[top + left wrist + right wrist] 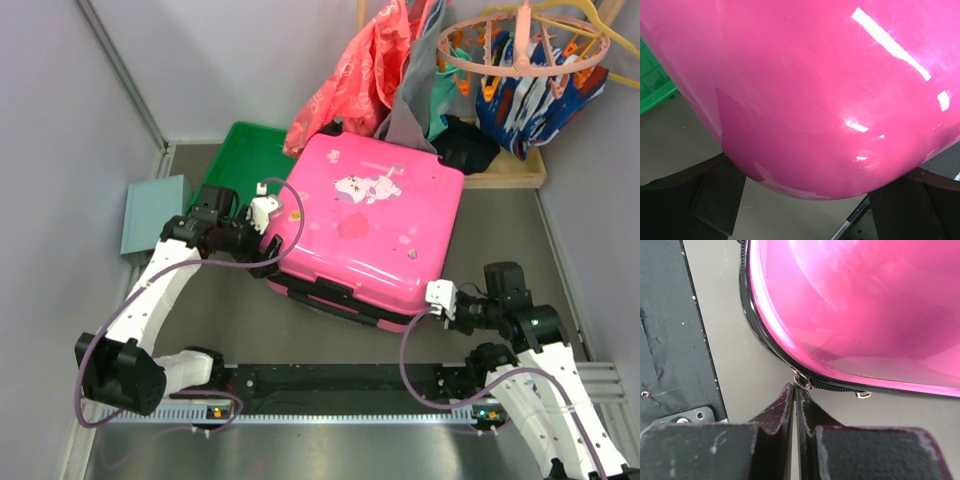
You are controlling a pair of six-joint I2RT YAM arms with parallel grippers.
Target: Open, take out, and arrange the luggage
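Right wrist: right tool (796, 390) closed tight at the luggage (865, 305) zipper pull (801, 381). The drag should follow the seam evenly while the wide-spread left tool (805, 210) steadies the far corner.

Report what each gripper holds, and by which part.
Right gripper is shut, apparently pinching the metal zipper pull at a corner of the hot-pink hard-shell suitcase. Left gripper holds another corner between its wide-spread jaws.

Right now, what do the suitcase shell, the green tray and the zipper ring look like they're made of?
Suitcase: likely hard plastic with a glossy finish; it throws sharp white highlights.
Tray: probably moulded plastic with a duller sheen; a ribbed grid shows in the left wrist view.
Zipper ring: looks like metal, silvery and shiny, though it is too small to be sure.
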